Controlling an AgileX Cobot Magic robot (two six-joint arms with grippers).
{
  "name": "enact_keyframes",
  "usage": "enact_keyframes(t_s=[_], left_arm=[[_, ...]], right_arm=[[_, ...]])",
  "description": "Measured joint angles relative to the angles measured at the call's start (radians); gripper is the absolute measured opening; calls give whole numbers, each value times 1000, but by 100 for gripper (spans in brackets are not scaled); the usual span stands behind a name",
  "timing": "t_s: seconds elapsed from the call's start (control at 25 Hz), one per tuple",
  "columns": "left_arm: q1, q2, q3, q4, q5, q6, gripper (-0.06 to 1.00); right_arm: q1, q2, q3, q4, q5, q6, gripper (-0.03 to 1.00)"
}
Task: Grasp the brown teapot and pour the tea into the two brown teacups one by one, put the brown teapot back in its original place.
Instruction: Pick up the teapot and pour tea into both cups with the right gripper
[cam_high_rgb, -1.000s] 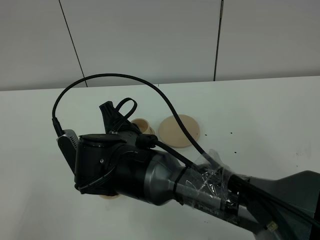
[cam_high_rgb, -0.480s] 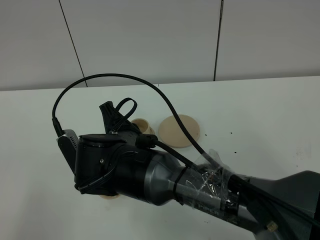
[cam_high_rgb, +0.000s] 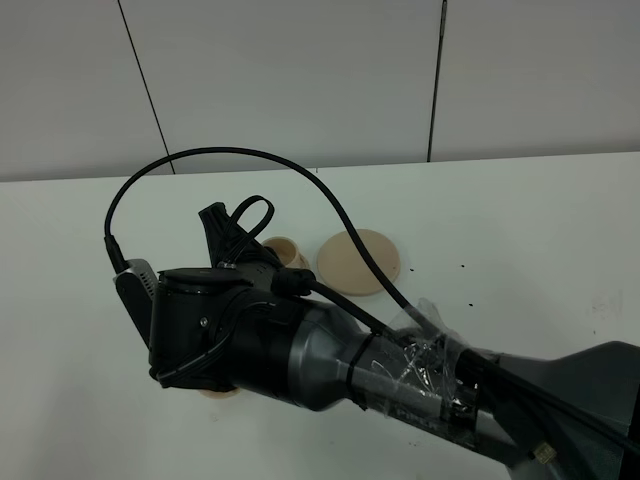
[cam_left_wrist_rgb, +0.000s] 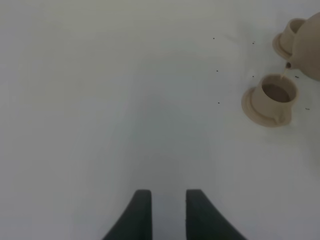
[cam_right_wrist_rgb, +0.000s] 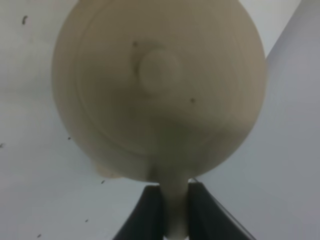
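Two teacups (cam_left_wrist_rgb: 274, 96) — right claw (cam_right_wrist_rgb: 175, 194) grips teapot (cam_right_wrist_rgb: 159, 90).

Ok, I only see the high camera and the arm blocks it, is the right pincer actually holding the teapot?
Observer: Yes, the right wrist view shows the right pincer shut on the handle of the brown teapot.
Operator: Where's the spout?
Observer: In the left wrist view it hangs just over the nearer teacup, which holds brown liquid.
Operator: And the other arm?
Observer: The left pincer is open, holding nothing, above the table.
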Motion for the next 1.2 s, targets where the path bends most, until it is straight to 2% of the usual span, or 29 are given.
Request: enact_keyframes(t_s=[1.2], left_arm=[[0,0,0,0,0,0,24]], right_arm=[[0,0,0,0,2,-1,10]])
